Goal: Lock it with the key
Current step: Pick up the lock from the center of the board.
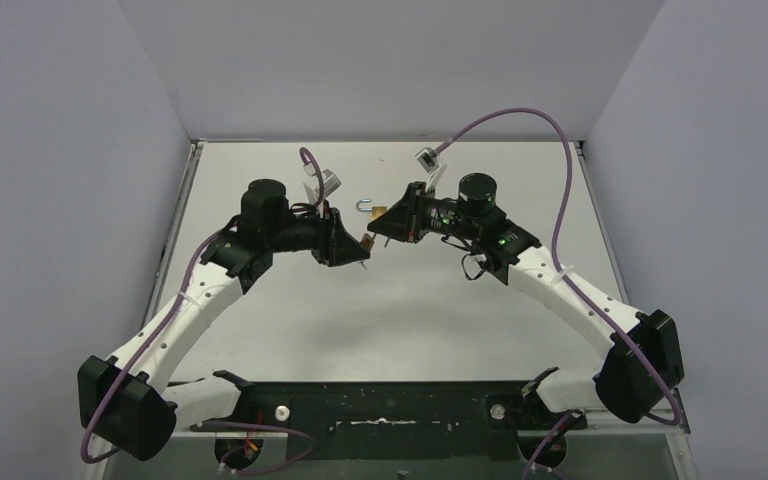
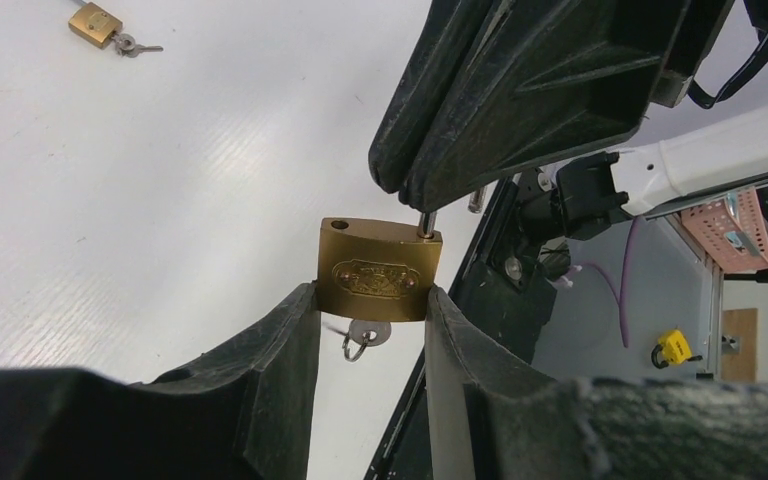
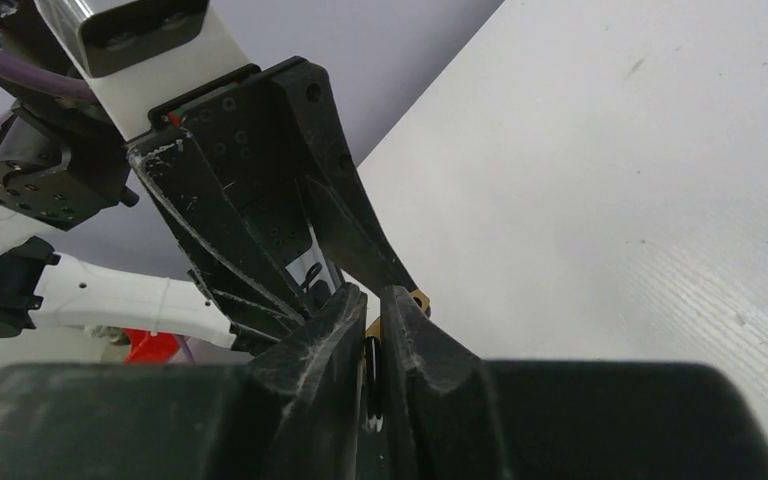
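Hard to read from above: in the overhead view the brass padlock (image 1: 368, 241) is just a speck wedged between the two grippers, and its key can barely be made out there. The left wrist camera gives us more. The shackle (image 2: 425, 222) shows only as a short silver post rising from one top corner of the body and a free end poking out past the black fingers, while the hole at the other corner sits bare. The key (image 2: 365, 333) pokes out under the body with its ring dangling, blade out of sight. The left gripper (image 2: 370, 295) is clamped on the padlock's two sides, holding it upright above the table (image 2: 160, 200). The right gripper (image 3: 372, 295) comes in from above, its fingers pinched almost together on the shackle, and from its own camera only a sliver of brass peeks through. Both arms are bent inward, elbows out, wrists meeting tip to tip mid-table. A spare padlock (image 2: 95, 22) lies far off, and another brass piece is cut off at the frame edge.
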